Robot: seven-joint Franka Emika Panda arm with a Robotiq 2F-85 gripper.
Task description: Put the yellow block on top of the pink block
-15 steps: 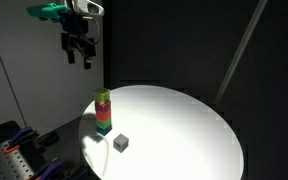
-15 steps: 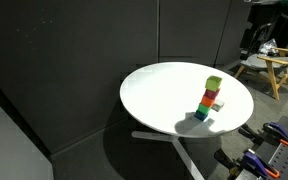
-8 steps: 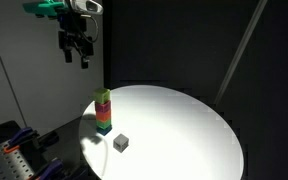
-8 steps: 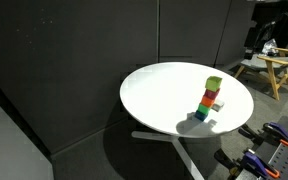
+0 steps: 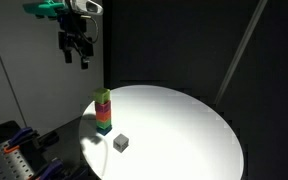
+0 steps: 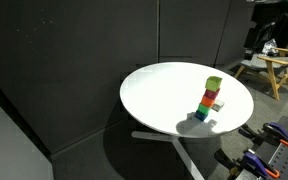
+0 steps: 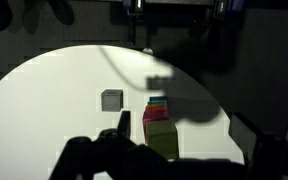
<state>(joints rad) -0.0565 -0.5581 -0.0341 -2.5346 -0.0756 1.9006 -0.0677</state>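
Observation:
The yellow block (image 5: 104, 97) sits on top of a stack of cubes near the edge of the round white table (image 5: 184, 125). The pink block (image 5: 104, 107) lies directly beneath it, with other coloured cubes below. The stack also shows in the other exterior view, with the yellow block (image 6: 214, 84) on the pink block (image 6: 212, 95). In the wrist view the yellow block (image 7: 162, 138) is seen from above, with a pink edge (image 7: 148, 121) beside it. My gripper (image 5: 77, 55) hangs high above the table, well clear of the stack, open and empty. In the wrist view its fingers (image 7: 184, 128) are dark shapes.
A grey cube (image 5: 120, 143) lies alone on the table close to the stack; it also shows in the wrist view (image 7: 112, 99). Dark panels stand around part of the table. A wooden chair (image 6: 267, 68) is behind it and clamps (image 6: 274, 133) are at the side.
My gripper has barely moved, staying high above the table. The stack and the grey cube have not moved.

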